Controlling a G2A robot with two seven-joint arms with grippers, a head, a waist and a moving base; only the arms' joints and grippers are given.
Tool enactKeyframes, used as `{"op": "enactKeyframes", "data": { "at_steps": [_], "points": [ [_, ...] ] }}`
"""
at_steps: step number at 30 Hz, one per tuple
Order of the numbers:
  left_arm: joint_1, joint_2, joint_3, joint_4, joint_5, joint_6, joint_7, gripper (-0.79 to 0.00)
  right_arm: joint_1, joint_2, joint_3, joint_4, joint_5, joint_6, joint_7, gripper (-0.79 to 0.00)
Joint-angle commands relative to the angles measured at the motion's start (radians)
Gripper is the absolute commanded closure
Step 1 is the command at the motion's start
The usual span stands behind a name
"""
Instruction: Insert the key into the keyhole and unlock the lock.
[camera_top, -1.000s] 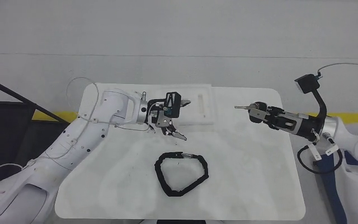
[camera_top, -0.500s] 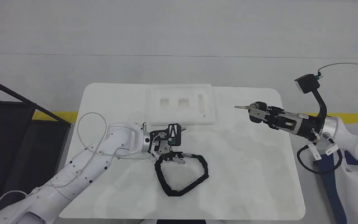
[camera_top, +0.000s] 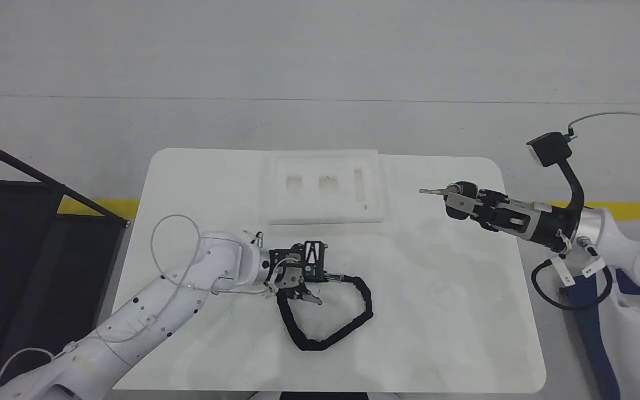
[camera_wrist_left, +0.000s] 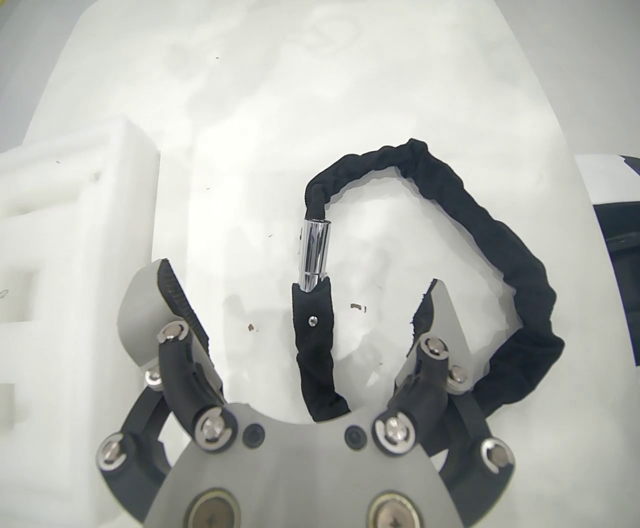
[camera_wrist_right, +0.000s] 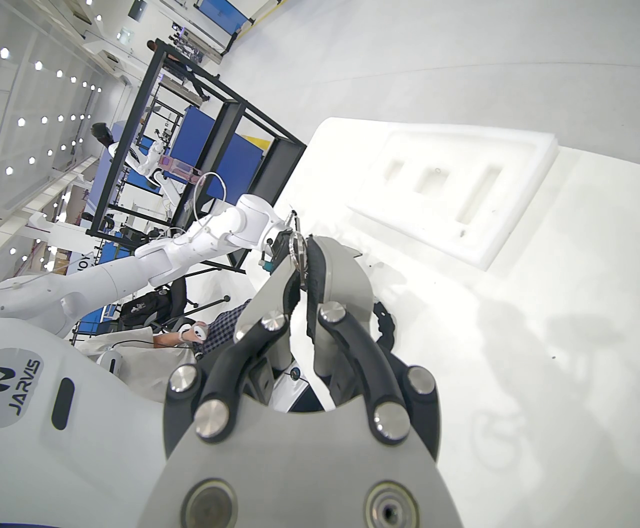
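1. Your left fingers (camera_wrist_left: 142, 310) are spread astride the lock (camera_wrist_left: 312, 325) lying on the desk (camera_top: 450, 300) — placed, I judge, to steady its body.
2. Your right fingers (camera_wrist_right: 345, 280) pinch the key (camera_top: 432, 190) tip-out, well apart from the lock — ready for insertion.

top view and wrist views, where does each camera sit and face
Top view: above the arms, looking down at the table; both arms show.
Left wrist view: on the left wrist, looking past the open left gripper at the chain lock between its fingers.
Right wrist view: on the right wrist, looking across the table past the right gripper, shut on the key; left arm farther off.
Shared: top and right wrist views both show the foam tray.
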Motion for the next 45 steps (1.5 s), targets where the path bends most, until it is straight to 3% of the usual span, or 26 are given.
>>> {"op": "enactKeyframes", "data": {
  "at_steps": [1,8,28,43,45],
  "points": [
    [-0.005,-0.007,0.008,0.015,0.003,-0.003,0.004,-0.785,0.0,0.0,0.0,0.0,0.0,0.0,0.0,0.0],
    [-0.022,-0.028,0.026,0.057,-0.002,-0.032,0.012,-0.785,0.0,0.0,0.0,0.0,0.0,0.0,0.0,0.0],
    [-0.011,-0.029,0.025,0.051,-0.001,-0.016,0.016,-0.785,0.0,0.0,0.0,0.0,0.0,0.0,0.0,0.0],
    [0.002,-0.066,0.053,0.142,0.118,0.044,0.217,-0.785,0.0,0.0,0.0,0.0,0.0,0.0,0.0,0.0],
    [-0.001,-0.072,0.058,0.157,0.133,0.049,0.237,-0.634,0.0,0.0,0.0,0.0,0.0,0.0,0.0,0.0]
  ]
}}
